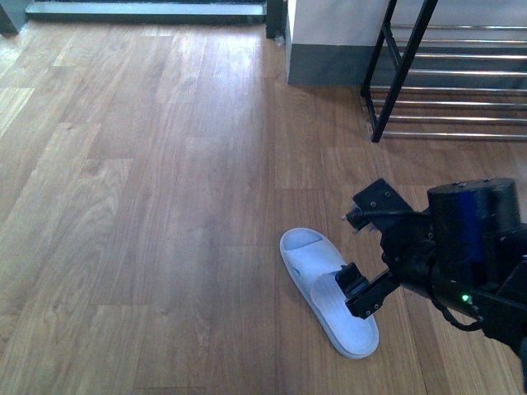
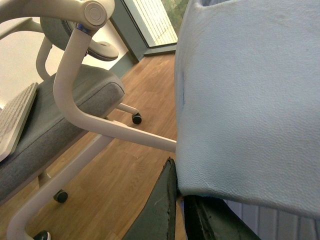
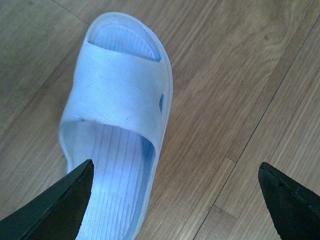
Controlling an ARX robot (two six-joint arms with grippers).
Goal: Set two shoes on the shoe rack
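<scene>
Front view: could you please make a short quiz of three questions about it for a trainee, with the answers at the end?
1. Where does the pale blue sandal lie? A. on a table B. on the wood floor C. in a box
2. True or false: the right gripper has its fingers shut on the sandal.
3. Fill in: the shoe rack stands at the upper ___ of the view.
Key: 1 B; 2 false, the fingers are open by its heel end; 3 right.
</scene>
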